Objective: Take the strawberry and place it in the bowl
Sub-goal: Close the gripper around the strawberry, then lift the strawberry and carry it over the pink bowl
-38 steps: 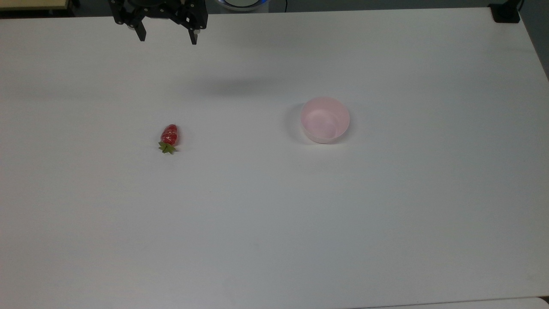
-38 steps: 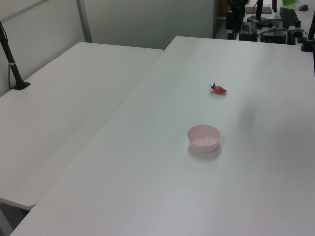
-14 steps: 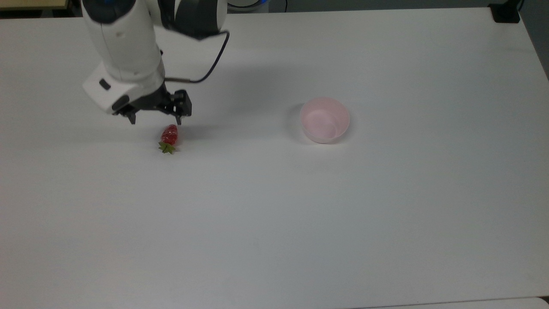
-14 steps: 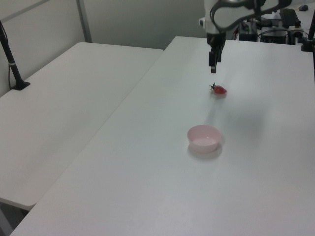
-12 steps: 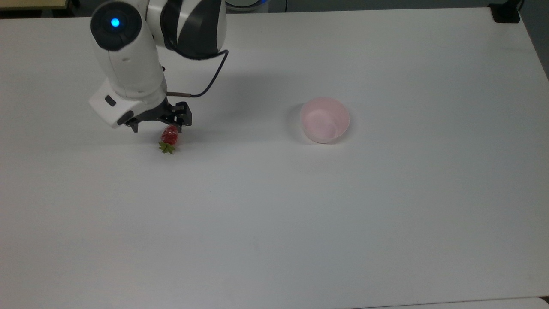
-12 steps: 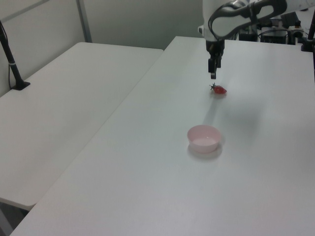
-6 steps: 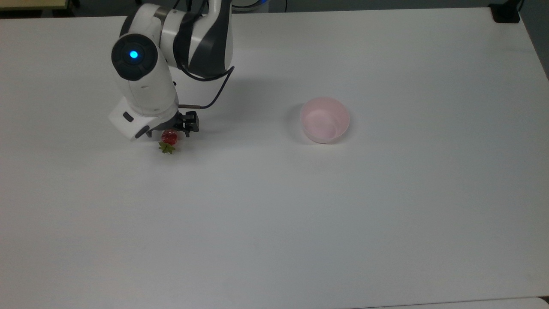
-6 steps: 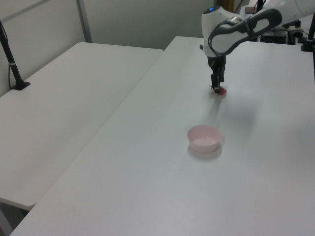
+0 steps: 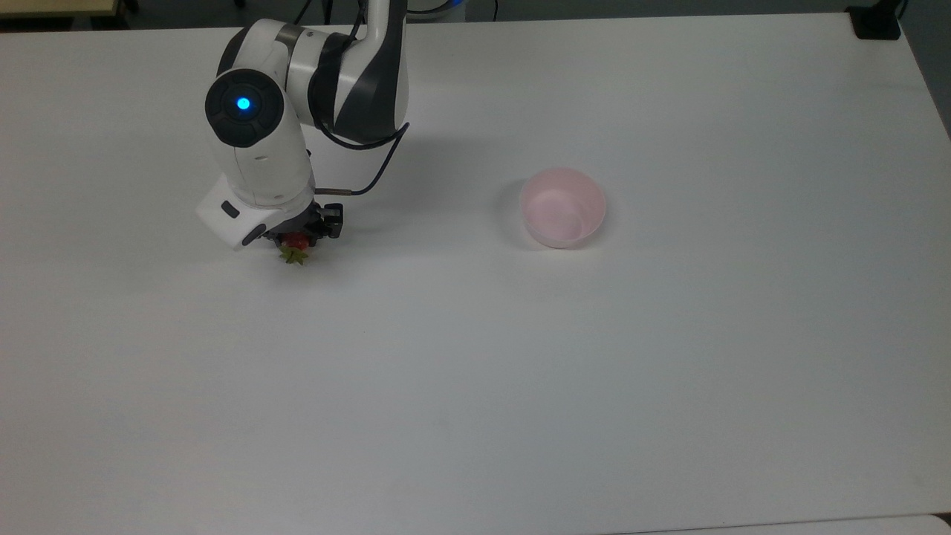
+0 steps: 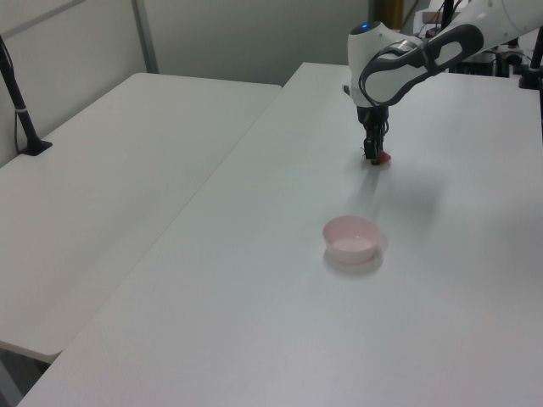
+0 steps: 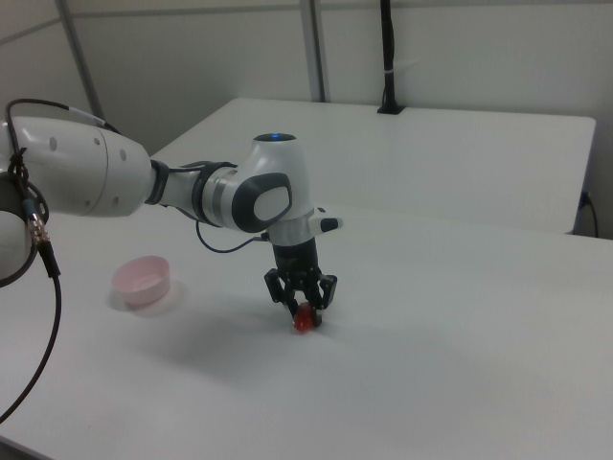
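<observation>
Strawberry (image 11: 304,320), a small glossy red toy with a green leafy cap, lies on the white counter (image 9: 475,371) between the gripper's (image 11: 302,304) spread black fingers (image 11: 326,289). It looks light, hard and slippery; gripping the red body's widest part seems safest.

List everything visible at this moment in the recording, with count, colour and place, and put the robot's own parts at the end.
strawberry: one, red with a green cap, on the near table between the tool's fingers, toward the top view's left.
bowl: one, pale pink, standing apart from the strawberry, toward the top view's right.
table: one, white, under the strawberry and the bowl.
second table: one, white, beside the first at the left view's left.
black post: one, standing on the second table's far edge in the left view.
arm: one, white and dark grey, reaching down over the strawberry.
tool: one, black, fingers apart on either side of the strawberry.
</observation>
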### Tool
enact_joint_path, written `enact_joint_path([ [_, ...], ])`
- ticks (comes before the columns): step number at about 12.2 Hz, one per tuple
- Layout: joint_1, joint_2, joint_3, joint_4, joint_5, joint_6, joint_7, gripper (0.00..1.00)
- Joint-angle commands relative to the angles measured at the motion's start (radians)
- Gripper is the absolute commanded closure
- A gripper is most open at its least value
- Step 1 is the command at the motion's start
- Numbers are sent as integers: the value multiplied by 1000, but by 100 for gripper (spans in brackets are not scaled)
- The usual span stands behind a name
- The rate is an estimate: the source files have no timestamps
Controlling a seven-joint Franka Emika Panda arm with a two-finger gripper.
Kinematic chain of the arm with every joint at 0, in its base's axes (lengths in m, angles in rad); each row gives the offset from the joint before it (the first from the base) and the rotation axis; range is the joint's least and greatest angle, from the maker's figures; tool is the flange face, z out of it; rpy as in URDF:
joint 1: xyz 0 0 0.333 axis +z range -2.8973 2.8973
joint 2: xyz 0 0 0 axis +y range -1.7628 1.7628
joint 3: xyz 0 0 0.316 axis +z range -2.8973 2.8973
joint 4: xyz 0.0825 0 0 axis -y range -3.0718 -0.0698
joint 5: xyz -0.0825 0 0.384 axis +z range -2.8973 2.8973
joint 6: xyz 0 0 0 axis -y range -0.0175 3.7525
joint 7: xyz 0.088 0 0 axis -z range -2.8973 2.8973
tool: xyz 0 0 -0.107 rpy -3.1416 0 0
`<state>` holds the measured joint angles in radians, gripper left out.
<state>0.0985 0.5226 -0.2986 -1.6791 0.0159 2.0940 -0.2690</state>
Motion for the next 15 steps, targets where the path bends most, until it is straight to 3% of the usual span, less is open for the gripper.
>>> enact_joint_path([
  [1, 15, -19, -16, -16, 12, 28, -24, 73],
  [6, 107, -133, -17, 30, 41, -72, -10, 67],
  [10, 298, -185, -19, 33, 44, -179, 59, 60],
  [13, 400, -184, -19, 30, 42, -206, 135, 60],
  [15, 466, -170, -19, 27, 41, -206, 169, 54],
])
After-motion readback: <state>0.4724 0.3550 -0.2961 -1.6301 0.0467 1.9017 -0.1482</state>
